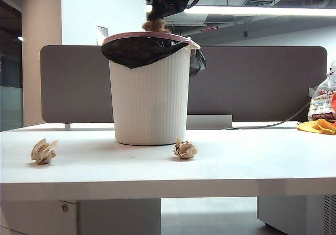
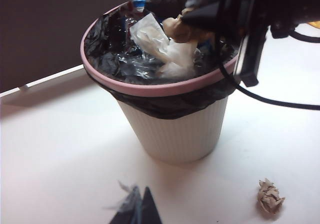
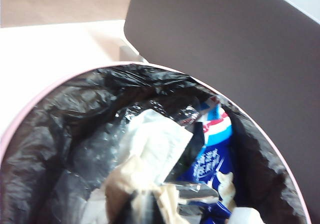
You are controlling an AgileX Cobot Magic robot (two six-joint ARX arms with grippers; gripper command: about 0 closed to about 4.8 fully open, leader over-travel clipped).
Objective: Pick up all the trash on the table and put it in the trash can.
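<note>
Exterior view, right end effector (image 1: 156, 21): hangs directly over the trash can (image 1: 151, 98), its tips just above the pink rim, pinching a tan wad (image 1: 155, 25) that sits over the can's mouth.
Exterior view, remaining trash: one wad (image 1: 43, 151) lies on the tabletop (image 1: 252, 159) well out toward the left edge; a second wad (image 1: 185, 149) lies just in front of the can's base, right of centre. Neither is elongated, so no axis matters.
Exterior view, nearness: judged by sides, the left wad falls to the left arm, the front wad to the right arm.
Left wrist view, left end effector (image 2: 137, 209): dark tips pressed together at the frame edge, a scrap of clear film clinging to them, nothing gripped that I can make out; it hangs high above the tabletop, on the near side of the can.
Left wrist view, right end effector (image 2: 192, 15): over the bag liner (image 2: 105, 54), the beige wad (image 2: 180, 30) clamped in it, above white paper already inside.
Left wrist view, front wad (image 2: 270, 197): on the tabletop, off to one side of the left tips.
Right wrist view, can interior: looks straight down into the liner (image 3: 65, 134); white paper (image 3: 155, 144) and a blue wrapper (image 3: 212, 159) lie below, so the held wad would drop inside.
</note>
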